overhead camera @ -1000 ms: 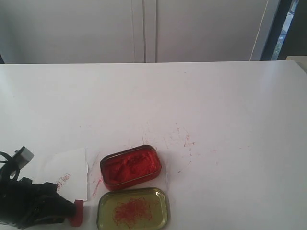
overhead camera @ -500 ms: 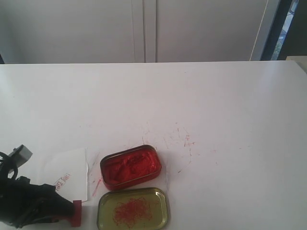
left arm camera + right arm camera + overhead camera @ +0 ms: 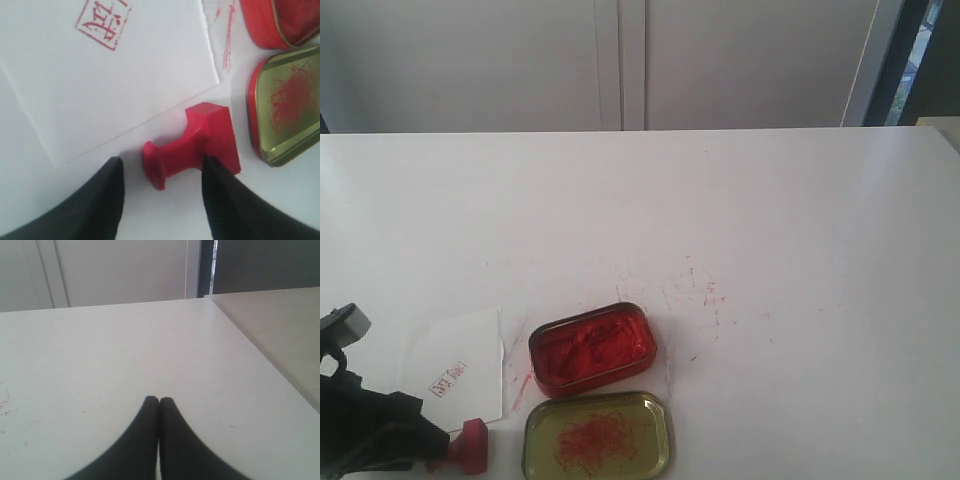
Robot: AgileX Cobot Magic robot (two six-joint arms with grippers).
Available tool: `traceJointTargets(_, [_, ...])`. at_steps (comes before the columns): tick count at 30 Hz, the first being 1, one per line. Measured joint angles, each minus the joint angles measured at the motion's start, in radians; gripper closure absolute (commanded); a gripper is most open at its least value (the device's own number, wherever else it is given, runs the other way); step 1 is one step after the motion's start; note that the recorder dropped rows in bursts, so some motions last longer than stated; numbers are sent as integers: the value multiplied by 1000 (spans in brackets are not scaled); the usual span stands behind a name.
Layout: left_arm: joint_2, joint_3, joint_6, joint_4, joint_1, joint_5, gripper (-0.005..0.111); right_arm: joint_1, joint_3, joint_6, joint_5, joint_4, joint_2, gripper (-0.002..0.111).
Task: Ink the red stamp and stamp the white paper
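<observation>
Red stamp (image 3: 192, 145) released, left hand (image 3: 161, 161) drawn back open.

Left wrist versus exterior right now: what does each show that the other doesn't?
Left wrist only: the left hand open, fingers either side of the red stamp lying on its side, and the imprint in legible detail. Exterior only: the cabinet doors and red scratches farther out on the table. Both: stamp, white paper, ink tin, gold tray.
</observation>
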Motion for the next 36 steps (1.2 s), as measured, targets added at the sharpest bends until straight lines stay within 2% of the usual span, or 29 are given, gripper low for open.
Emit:
traceJointTargets(8, [-73,2,-68,76,0,-38,53,0,0,0,0,0,0,108])
traceJointTargets(10, [-97,2,-70,78,0,-36,57,0,0,0,0,0,0,108])
traceJointTargets(18, [-183,2,-72,98,0,-2,107,0,0,0,0,0,0,108])
traceJointTargets(27, [-259,2,-84,149,0,5,107,0,0,0,0,0,0,108])
traceJointTargets(36, [-395,3,-254,310,0,-76,107,0,0,0,0,0,0,108])
